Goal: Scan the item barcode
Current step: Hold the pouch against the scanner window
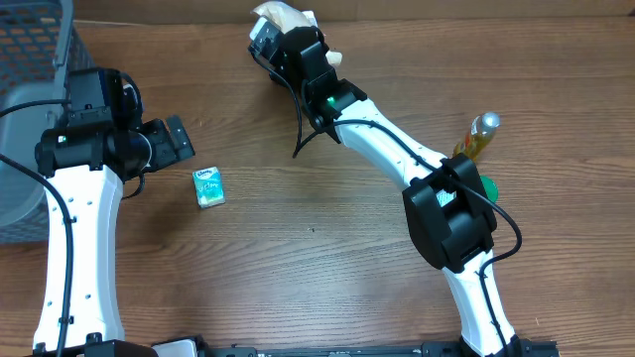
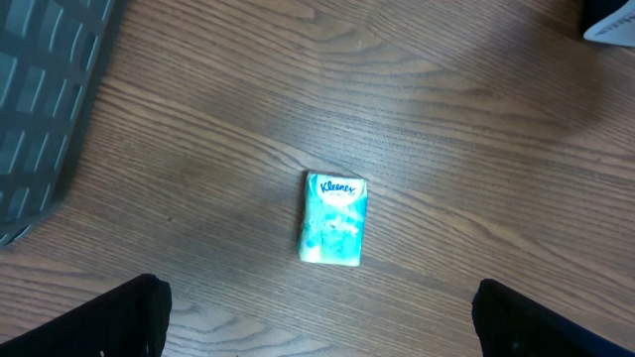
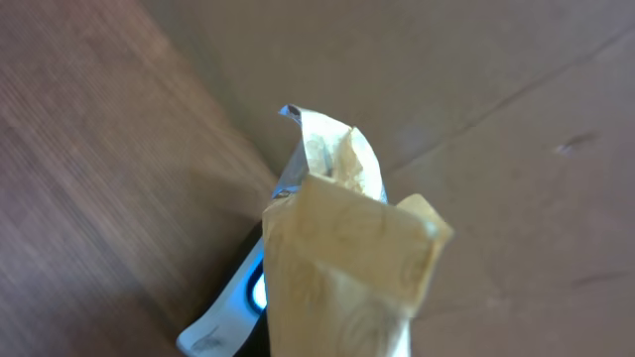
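- Looking down, we see our left fingers (image 2: 129, 319) spread wide with nothing between them, above the table (image 1: 327, 228) near a Kleenex tissue pack (image 2: 334, 220) lying flat.
- Our right fingers (image 1: 266, 38) are clenched on a tan packet (image 3: 342, 268) at the table's far edge.
- Behind the packet shows a pale device (image 3: 230, 307) with a blue glow.
- A grey basket (image 1: 30, 59) stands far left.
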`<move>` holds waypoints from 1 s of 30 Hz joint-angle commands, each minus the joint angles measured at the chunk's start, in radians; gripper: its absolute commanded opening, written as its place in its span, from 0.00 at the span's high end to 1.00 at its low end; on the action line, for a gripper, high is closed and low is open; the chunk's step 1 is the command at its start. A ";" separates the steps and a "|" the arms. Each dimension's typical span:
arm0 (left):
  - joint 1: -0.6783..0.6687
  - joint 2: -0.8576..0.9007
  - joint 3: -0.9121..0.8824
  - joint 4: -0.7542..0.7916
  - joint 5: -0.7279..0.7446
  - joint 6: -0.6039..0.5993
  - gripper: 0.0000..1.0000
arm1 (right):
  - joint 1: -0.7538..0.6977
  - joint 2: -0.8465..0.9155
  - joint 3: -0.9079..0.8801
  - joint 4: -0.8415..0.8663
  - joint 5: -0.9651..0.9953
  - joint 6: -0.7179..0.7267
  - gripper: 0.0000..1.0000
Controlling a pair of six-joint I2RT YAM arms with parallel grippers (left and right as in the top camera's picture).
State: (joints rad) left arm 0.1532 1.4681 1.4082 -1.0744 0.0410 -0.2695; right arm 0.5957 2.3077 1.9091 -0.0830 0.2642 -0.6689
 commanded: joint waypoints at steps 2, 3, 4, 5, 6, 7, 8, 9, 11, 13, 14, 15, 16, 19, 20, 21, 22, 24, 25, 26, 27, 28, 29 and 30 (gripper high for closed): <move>0.003 -0.008 0.014 0.001 0.010 -0.007 0.00 | 0.005 -0.030 0.016 -0.035 0.004 0.069 0.96; 0.003 -0.008 0.014 0.001 0.010 -0.007 0.01 | 0.005 -0.030 0.016 -0.044 0.003 0.072 0.96; 0.003 -0.008 0.014 0.001 0.010 -0.007 0.00 | 0.006 -0.030 0.016 -0.047 0.003 0.080 0.96; 0.003 -0.008 0.014 0.001 0.010 -0.007 0.00 | 0.006 -0.031 0.016 -0.046 0.003 0.092 0.96; 0.003 -0.008 0.014 0.001 0.010 -0.007 0.00 | 0.006 -0.034 0.016 -0.047 -0.001 0.098 0.96; 0.003 -0.008 0.014 0.001 0.009 -0.007 0.00 | 0.006 -0.037 0.016 -0.047 -0.013 0.098 0.96; 0.003 -0.008 0.014 0.001 0.010 -0.007 0.00 | 0.006 -0.043 0.016 -0.047 -0.025 0.100 0.96; 0.003 -0.008 0.014 0.001 0.010 -0.007 0.01 | 0.006 -0.049 0.016 -0.047 -0.042 0.109 0.96; 0.003 -0.008 0.014 0.001 0.010 -0.007 0.01 | 0.006 -0.061 0.016 -0.047 -0.076 0.130 0.96; 0.003 -0.008 0.014 0.001 0.010 -0.007 0.00 | 0.006 -0.071 0.016 -0.047 -0.095 0.166 0.96; 0.003 -0.008 0.014 0.001 0.010 -0.007 0.01 | 0.005 -0.073 0.016 -0.047 -0.100 0.177 0.96; 0.003 -0.008 0.014 0.001 0.010 -0.007 0.00 | 0.006 -0.074 0.016 -0.052 -0.103 0.183 0.96; 0.003 -0.008 0.014 0.001 0.010 -0.007 0.00 | 0.005 -0.074 0.016 -0.061 -0.111 0.184 0.96; 0.003 -0.008 0.014 0.001 0.010 -0.007 0.00 | 0.005 -0.074 0.016 -0.097 -0.143 0.202 0.96; 0.003 -0.008 0.014 0.001 0.010 -0.007 0.01 | 0.005 -0.074 0.016 -0.112 -0.164 0.203 0.96; 0.003 -0.008 0.014 0.001 0.010 -0.007 0.01 | 0.005 -0.074 0.016 -0.119 -0.174 0.218 0.96; 0.003 -0.008 0.014 0.001 0.010 -0.007 0.00 | 0.005 -0.074 0.016 -0.122 -0.181 0.237 0.96; 0.003 -0.008 0.014 0.001 0.010 -0.007 0.00 | 0.005 -0.074 0.016 -0.122 -0.181 0.258 0.96; 0.003 -0.008 0.014 0.001 0.010 -0.007 0.01 | 0.005 -0.074 0.016 -0.122 -0.180 0.257 0.96; 0.003 -0.008 0.014 0.001 0.010 -0.007 0.00 | 0.004 -0.074 0.016 -0.122 -0.180 0.258 0.96; 0.003 -0.008 0.014 0.001 0.010 -0.007 0.00 | 0.003 -0.074 0.016 -0.123 -0.180 0.258 0.96; 0.003 -0.008 0.014 0.001 0.010 -0.007 0.00 | 0.000 -0.074 0.016 -0.123 -0.180 0.258 0.96; 0.003 -0.008 0.014 0.001 0.010 -0.007 0.00 | -0.002 -0.074 0.016 -0.123 -0.180 0.258 0.96; 0.003 -0.008 0.014 0.001 0.009 -0.007 0.00 | -0.003 -0.074 0.016 -0.123 -0.180 0.258 0.96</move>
State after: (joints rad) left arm 0.1532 1.4681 1.4082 -1.0748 0.0410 -0.2695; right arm 0.5961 2.2841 1.9091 -0.2104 0.1040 -0.4374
